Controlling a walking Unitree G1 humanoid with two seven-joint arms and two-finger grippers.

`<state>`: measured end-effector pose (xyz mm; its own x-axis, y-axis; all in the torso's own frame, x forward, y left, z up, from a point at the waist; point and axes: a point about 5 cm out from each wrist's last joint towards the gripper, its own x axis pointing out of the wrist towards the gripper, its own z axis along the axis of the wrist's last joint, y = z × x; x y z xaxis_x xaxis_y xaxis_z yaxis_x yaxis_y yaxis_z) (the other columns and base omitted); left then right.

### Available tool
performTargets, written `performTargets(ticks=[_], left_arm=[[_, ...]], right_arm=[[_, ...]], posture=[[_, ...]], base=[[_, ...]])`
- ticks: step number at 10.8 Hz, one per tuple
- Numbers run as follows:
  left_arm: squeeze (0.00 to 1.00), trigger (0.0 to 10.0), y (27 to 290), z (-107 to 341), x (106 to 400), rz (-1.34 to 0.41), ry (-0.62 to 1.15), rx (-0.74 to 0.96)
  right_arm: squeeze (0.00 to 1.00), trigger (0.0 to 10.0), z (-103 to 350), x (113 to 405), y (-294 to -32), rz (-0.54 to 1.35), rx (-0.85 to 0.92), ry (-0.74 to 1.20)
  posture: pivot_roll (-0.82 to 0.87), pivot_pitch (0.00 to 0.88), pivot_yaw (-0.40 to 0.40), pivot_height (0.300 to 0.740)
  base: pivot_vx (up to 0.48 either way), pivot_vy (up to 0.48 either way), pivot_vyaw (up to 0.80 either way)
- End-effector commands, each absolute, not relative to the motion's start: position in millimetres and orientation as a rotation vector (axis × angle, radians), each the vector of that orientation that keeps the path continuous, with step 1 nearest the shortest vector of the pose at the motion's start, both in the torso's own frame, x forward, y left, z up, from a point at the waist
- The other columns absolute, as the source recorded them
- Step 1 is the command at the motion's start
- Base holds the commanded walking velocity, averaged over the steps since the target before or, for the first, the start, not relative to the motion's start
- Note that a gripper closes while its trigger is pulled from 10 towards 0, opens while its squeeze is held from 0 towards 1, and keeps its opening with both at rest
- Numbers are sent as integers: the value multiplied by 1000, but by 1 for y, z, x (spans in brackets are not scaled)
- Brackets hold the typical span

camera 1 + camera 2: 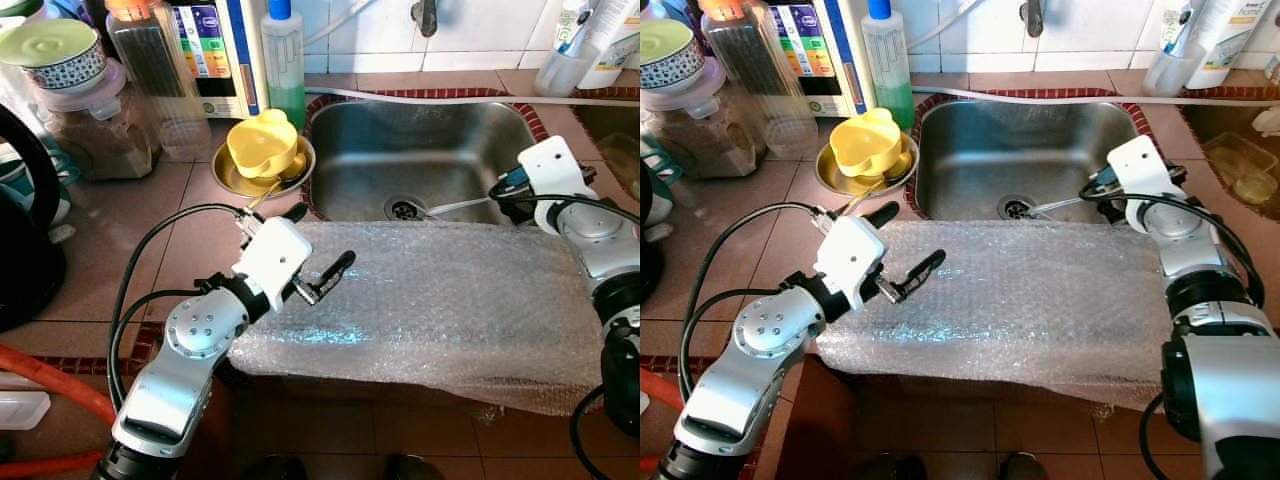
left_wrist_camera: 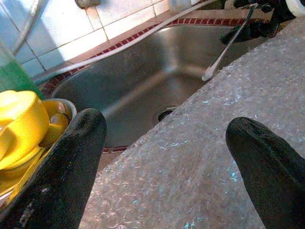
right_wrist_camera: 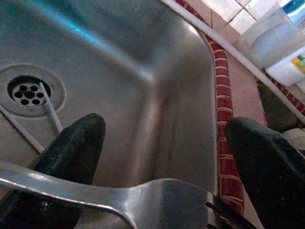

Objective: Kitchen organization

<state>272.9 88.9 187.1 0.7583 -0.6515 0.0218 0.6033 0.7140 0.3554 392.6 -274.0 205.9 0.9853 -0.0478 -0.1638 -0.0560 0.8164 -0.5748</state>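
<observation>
Bubble wrap over the sink's front edge, utensil above the basin.

My left gripper (image 1: 322, 262) hangs spread, empty, above the bubble wrap (image 1: 440, 300); beyond, my right gripper (image 1: 1102, 186), fingers apart, has a metal utensil (image 1: 455, 207) lying across it, over the sink (image 1: 420, 150).

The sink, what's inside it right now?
Inside the steel sink there is a round drain and a thin utensil handle reaching from the right gripper toward it. Bubble wrap covers the sink's near edge, hiding whatever lies beneath.
</observation>
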Motion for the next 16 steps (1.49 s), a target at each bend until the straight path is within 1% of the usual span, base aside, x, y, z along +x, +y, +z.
performTargets(ticks=[1, 10, 12, 16], left_arm=[[0, 10000, 89, 192, 272, -690, -168, 355], [0, 10000, 92, 190, 274, -683, -158, 367], [0, 10000, 93, 190, 275, -675, -158, 337], [0, 10000, 93, 189, 274, -674, -150, 353]], right_arm=[[0, 10000, 212, 395, -270, 6, -628, 148], [0, 10000, 212, 396, -268, 15, -635, 138], [0, 10000, 211, 396, -265, 21, -638, 134], [0, 10000, 210, 397, -264, 32, -653, 136]], posture=[[-66, 181, 73, 740], [-65, 179, 78, 740], [-64, 177, 78, 740], [-59, 176, 78, 740]], base=[[0, -251, 0], [0, -360, 0], [0, 0, 0], [0, 0, 0]])
